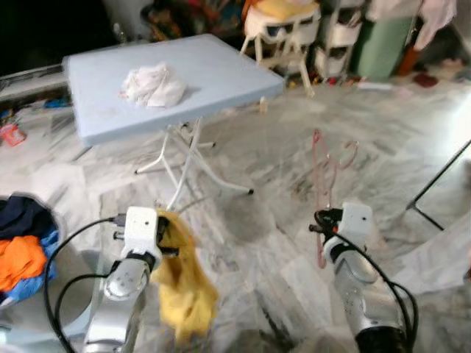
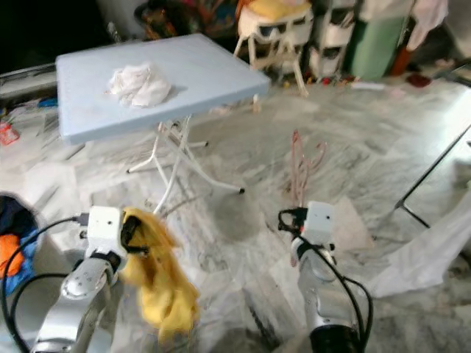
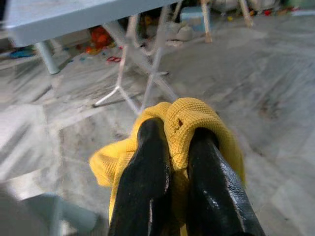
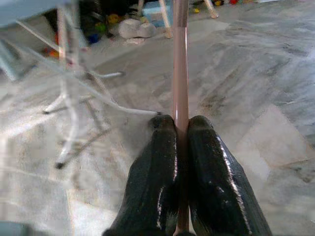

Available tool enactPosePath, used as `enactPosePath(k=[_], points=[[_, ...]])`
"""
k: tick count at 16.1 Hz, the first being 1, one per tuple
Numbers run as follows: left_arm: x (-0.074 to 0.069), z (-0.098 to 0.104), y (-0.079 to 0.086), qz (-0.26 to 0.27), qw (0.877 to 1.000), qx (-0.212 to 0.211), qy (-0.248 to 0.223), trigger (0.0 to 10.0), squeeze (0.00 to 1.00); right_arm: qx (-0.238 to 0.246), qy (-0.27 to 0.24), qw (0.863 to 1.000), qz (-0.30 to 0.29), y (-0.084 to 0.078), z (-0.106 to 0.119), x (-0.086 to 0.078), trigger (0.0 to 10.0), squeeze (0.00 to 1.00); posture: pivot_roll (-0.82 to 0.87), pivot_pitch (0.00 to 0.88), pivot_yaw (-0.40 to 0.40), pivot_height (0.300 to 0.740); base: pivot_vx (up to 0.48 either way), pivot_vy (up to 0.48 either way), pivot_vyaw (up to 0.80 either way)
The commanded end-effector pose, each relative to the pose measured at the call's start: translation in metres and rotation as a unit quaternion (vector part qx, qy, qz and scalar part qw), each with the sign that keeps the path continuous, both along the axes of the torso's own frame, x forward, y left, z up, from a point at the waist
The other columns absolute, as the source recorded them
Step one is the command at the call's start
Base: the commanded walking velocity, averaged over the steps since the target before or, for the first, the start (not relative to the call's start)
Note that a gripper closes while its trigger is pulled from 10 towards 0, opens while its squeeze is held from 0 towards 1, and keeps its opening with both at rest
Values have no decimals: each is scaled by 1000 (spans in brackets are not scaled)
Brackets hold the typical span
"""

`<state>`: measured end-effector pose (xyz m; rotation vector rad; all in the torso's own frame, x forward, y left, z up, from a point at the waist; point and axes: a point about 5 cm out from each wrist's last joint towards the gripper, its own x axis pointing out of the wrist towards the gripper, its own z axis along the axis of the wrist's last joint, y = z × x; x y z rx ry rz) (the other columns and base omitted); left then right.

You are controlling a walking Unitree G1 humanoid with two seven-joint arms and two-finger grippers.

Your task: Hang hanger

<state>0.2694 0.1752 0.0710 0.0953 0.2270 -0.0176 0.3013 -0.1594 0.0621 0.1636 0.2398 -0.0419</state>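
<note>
Close in front, the left gripper (image 3: 172, 142) has its fingers pinched on a soft yellow knitted cloth (image 1: 180, 287). The right gripper (image 4: 181, 125) squeezes a thin pink hanger (image 1: 324, 173), standing up, maybe plastic. Farther off, a crumpled white cloth (image 1: 153, 84) lies on the pale blue folding surface (image 1: 221, 70).
</note>
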Motion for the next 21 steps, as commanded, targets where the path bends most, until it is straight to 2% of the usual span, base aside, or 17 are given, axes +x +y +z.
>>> enactPosePath(k=[1,6,8,11,12,14,15,17,18,20,21], points=[[4,13,-5,-3,999,-1,-32,10000,0,-4,-12,1000,6,2,6,3,10000,0,30,3,56,740,0,0,0],[3,13,-8,-2,999,1,-34,10000,0,-2,-12,1000,8,4,6,3,10000,0,30,7,58,740,0,0,0],[9,21,-8,4,998,-15,-65,10000,0,1,-3,999,41,10,4,-2,10000,0,32,13,52,740,0,0,0],[33,31,-7,12,996,-9,-88,10000,0,-35,43,990,129,13,-10,-14,10000,0,28,24,42,740,0,0,0],[46,34,-7,6,996,-10,-84,10000,0,-62,64,980,177,11,-16,-22,10000,0,27,30,43,740,0,0,0],[65,39,-7,-41,996,-11,-73,10000,0,-90,78,963,240,-1,-17,-32,10000,0,17,48,61,740,0,0,0],[73,43,-4,-58,996,-10,-73,10000,0,-86,84,959,255,-8,-13,-34,10000,0,13,56,70,740,0,0,0],[82,49,3,-77,994,4,-78,10000,0,-101,91,950,281,-16,-8,-38,10000,0,5,72,90,740,0,0,0],[89,53,10,-82,992,41,-83,10000,0,-95,92,946,296,-19,-3,-40,10000,0,0,83,101,740,0,0,0],[93,57,13,-99,990,55,-88,10000,0,-83,91,939,321,-17,2,-45,10000,0,-1,90,112,740,0,0,0],[96,58,15,-96,988,80,-91,10000,0,-72,95,932,342,-14,4,-51,10000,0,0,94,118,740,0,0,0]])
